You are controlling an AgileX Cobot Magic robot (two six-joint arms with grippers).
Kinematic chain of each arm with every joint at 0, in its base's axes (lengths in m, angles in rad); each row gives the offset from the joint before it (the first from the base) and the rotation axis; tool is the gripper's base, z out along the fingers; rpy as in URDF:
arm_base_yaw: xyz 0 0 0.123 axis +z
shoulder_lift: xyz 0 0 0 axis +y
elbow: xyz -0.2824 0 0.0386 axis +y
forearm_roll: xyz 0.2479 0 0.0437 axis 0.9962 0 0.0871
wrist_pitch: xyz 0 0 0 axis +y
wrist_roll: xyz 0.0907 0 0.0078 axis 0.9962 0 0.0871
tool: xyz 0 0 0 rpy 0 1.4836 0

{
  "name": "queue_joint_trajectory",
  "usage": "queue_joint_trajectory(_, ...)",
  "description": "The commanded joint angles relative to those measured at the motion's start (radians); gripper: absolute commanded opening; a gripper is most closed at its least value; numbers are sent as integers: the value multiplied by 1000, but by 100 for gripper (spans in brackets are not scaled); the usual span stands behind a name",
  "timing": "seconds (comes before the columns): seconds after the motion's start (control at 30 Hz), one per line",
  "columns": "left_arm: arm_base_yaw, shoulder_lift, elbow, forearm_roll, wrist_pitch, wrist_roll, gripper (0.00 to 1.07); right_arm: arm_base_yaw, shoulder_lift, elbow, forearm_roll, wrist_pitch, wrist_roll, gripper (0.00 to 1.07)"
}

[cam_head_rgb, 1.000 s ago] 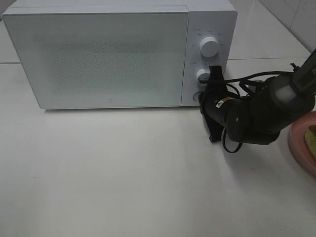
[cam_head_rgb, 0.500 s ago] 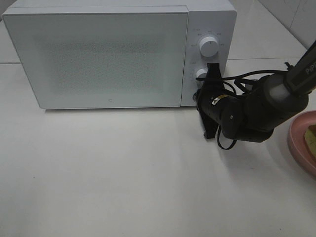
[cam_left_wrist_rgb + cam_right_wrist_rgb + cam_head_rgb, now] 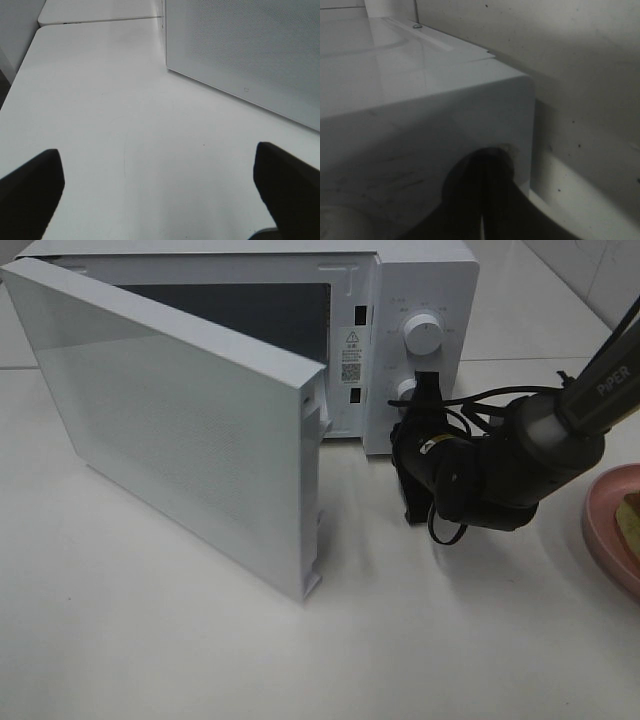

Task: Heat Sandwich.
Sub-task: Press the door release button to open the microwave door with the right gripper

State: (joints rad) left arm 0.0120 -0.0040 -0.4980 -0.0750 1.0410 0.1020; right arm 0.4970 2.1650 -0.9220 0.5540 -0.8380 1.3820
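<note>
Bread this soft should weigh little and crush easily. A pinch on the sandwich (image 3: 631, 514) itself would probably dent the slices or shear one off the other over the filling. The safer hold is likely the rim of the pink plate (image 3: 603, 532) under it, which looks stiff but smooth, so perhaps slippery and prone to tilt. Both lie on the counter (image 3: 200, 660) at the 3 o'clock edge of the high view, well apart from the microwave (image 3: 420, 280) at 12 o'clock.

The microwave's door (image 3: 190, 440) stands open, its free edge swung toward 6 o'clock.

The right pincer (image 3: 402, 432) is at the foot of the control panel, below the two knobs. In its wrist view it appears clenched, with only a thin slit between the dark fingers, and it grasps nothing. The left pincer (image 3: 160, 192) is released, its fingertips (image 3: 30, 190) wide apart over bare counter beside the door.

Much stays unseen:
- The frame cuts off most of the sandwich and plate, so the filling and the far rim cannot be judged.
- The door screens most of the oven cavity, and no turntable shows.
- The right wrist view is dim, and the pincer covers whatever it touches on the panel.
- The left arm does not show in the high view.
</note>
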Motion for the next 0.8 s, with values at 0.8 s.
queue_joint_trajectory(0.8,-5,-26,3,-8,-4,-3,98,-27,-133,52,-72,72,16,0)
